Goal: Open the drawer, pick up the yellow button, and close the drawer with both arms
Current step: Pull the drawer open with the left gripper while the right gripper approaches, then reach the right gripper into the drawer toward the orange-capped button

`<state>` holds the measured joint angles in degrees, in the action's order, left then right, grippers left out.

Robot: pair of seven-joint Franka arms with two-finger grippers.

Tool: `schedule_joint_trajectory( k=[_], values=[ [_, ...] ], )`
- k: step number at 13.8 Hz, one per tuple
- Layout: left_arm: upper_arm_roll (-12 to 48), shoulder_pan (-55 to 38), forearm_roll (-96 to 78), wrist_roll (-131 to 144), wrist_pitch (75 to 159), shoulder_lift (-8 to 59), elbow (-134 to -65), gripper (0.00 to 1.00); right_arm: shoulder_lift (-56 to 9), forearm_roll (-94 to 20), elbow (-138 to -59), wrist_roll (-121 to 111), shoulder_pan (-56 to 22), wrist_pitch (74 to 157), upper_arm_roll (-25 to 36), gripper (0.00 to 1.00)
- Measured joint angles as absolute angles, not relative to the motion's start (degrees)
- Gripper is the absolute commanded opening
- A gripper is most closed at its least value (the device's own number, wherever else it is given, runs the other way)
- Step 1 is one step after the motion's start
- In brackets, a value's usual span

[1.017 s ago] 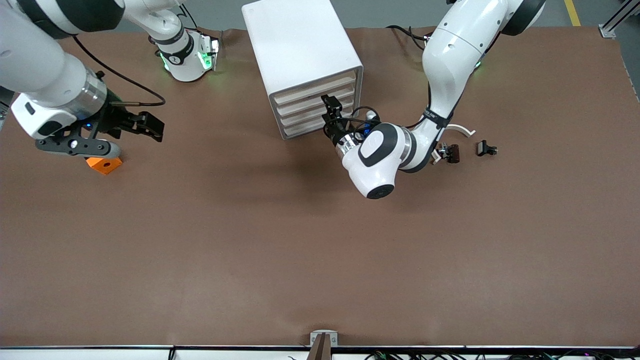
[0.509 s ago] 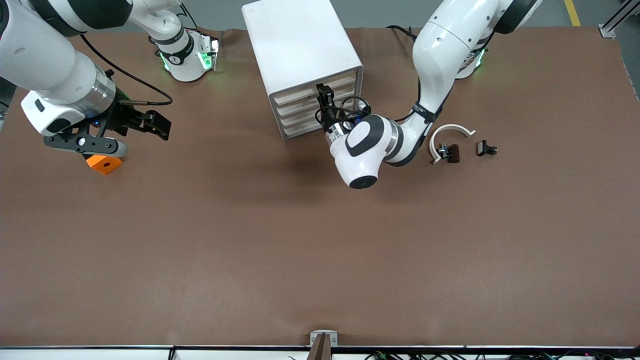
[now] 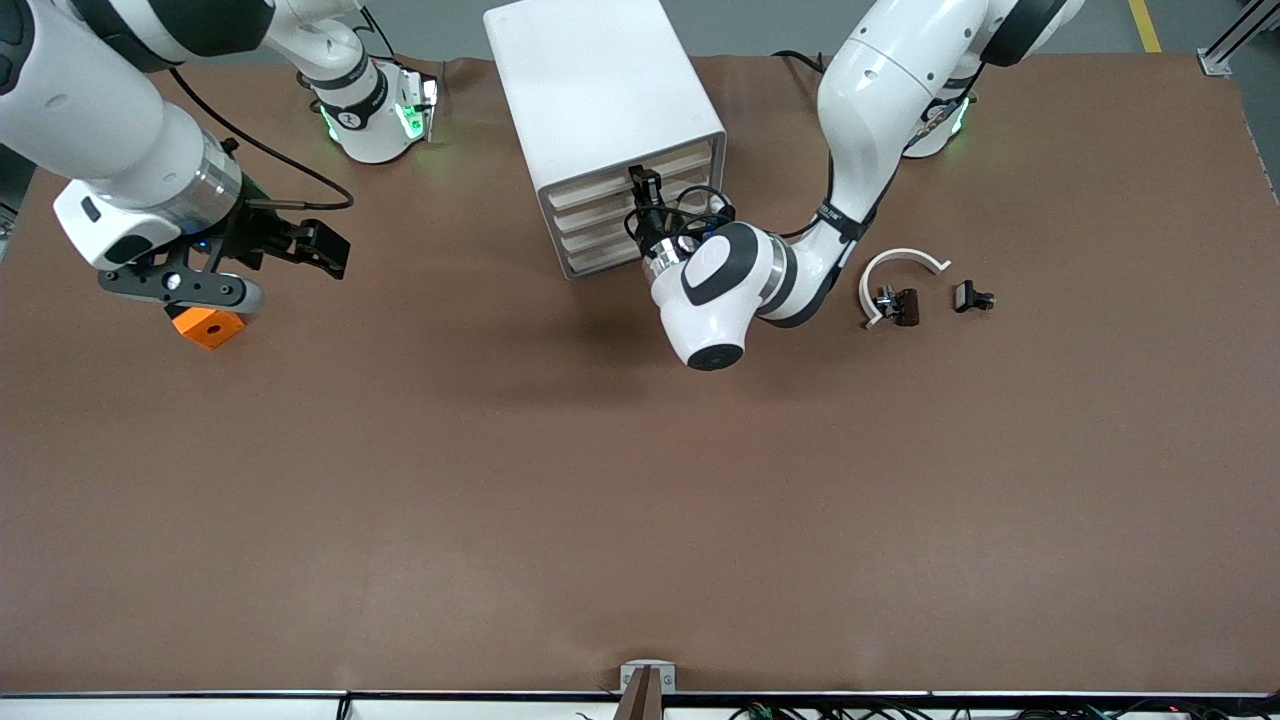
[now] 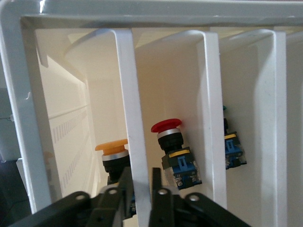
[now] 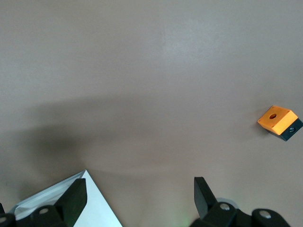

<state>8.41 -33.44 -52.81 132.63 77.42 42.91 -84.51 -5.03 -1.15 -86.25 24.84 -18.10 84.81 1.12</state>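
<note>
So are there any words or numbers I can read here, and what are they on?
No text can be read anywhere.
Left arm, black strap: small white marking, too small to read.
Right arm, black band near its base: small white mark, too small to read.
Cabinet, orange button, red button: no lettering shows.

Brown bench (image 5: pixel 156 71), bare surface with a broad soft shadow across it. Orange square block (image 5: pixel 279 121) with a hole in its top face, resting on the bench. Right gripper (image 5: pixel 141 193): two black fingers (image 5: pixel 204 193) spread wide apart, holding nothing. White cabinet (image 5: pixel 97 205), one corner showing.
</note>
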Motion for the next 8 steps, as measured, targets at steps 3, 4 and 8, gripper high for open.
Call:
schedule_joint_trajectory(
  k=[3, 4, 8],
  values=[
    [8.2, -33.2, -52.9, 133.7, 77.2, 43.0, -84.5, 0.01, -5.0, -1.2, -86.3, 28.7, -20.3, 84.8, 1.1, 1.00],
    [7.9, -33.1, -53.0, 133.8, 77.2, 43.0, -84.3, 0.01, -5.1, -1.2, -86.3, 30.8, -21.3, 84.8, 1.1, 1.00],
    [6.8, -30.5, -53.0, 133.7, 77.3, 43.3, -82.6, 0.02, -5.1, -1.3, -86.2, 42.9, -27.6, 85.1, 1.0, 1.00]
  ],
)
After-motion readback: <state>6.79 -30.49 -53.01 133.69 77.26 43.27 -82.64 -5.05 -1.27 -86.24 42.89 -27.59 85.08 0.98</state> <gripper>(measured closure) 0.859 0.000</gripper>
